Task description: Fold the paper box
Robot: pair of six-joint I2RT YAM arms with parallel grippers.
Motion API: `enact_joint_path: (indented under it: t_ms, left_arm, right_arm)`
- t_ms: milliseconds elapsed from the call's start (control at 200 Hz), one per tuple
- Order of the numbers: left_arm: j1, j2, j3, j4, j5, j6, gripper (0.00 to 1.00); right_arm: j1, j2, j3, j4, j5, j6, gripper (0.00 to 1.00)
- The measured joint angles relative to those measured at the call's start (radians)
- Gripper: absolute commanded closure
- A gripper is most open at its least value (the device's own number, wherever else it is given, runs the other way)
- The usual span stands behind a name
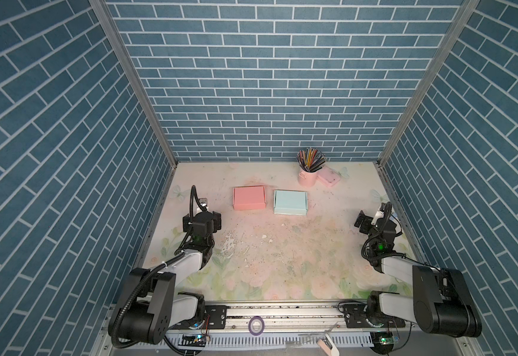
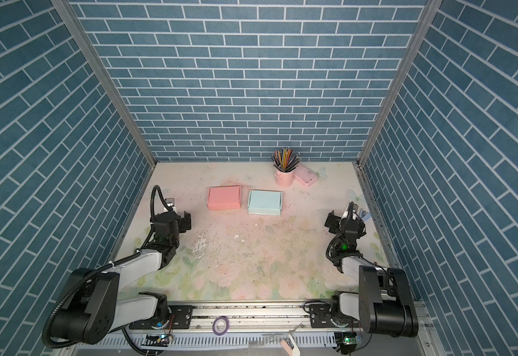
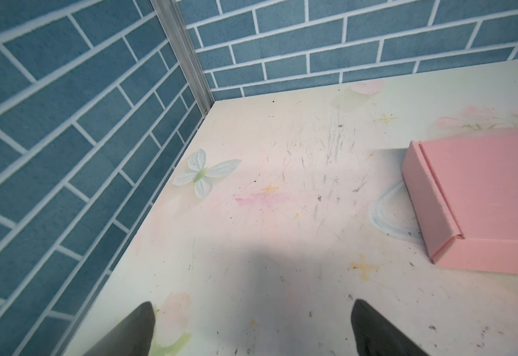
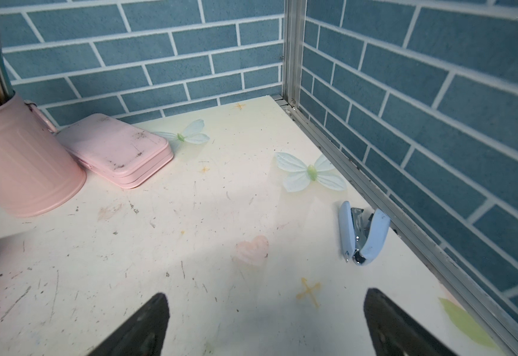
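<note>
Floral tabletop bears pink box beside blue box — left gripper, right gripper both gape empty.

Left arm and right arm: black joint housings, white link shells. A ribbed black cable arcs at the left wrist's twelve o'clock (green lights glow on both wrists). The left gripper has dark tapered fingers.

A pink paper box and a light blue paper box are lying flat, folded shut, just beside each other without touching, mid-bench toward the back.
</note>
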Motion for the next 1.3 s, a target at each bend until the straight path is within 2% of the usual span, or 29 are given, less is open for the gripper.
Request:
enact_joint_path:
  t_ms: [330,775,1295]
  left_arm:
    - [0.036,0.073,0.0,0.11,0.068,0.018,0.01]
    - [0.069,0.179,0.0,0.237,0.14,0.019,0.01]
    - [0.077,0.243,0.0,0.329,0.175,0.021,0.0]
  right_arm:
    - [-0.055,0.123,0.03,0.065,-0.035,0.0,0.01]
    - [-0.06,0.237,0.05,0.139,-0.124,-0.005,0.01]
    - [-0.06,0.243,0.054,0.162,-0.147,-0.021,0.01]
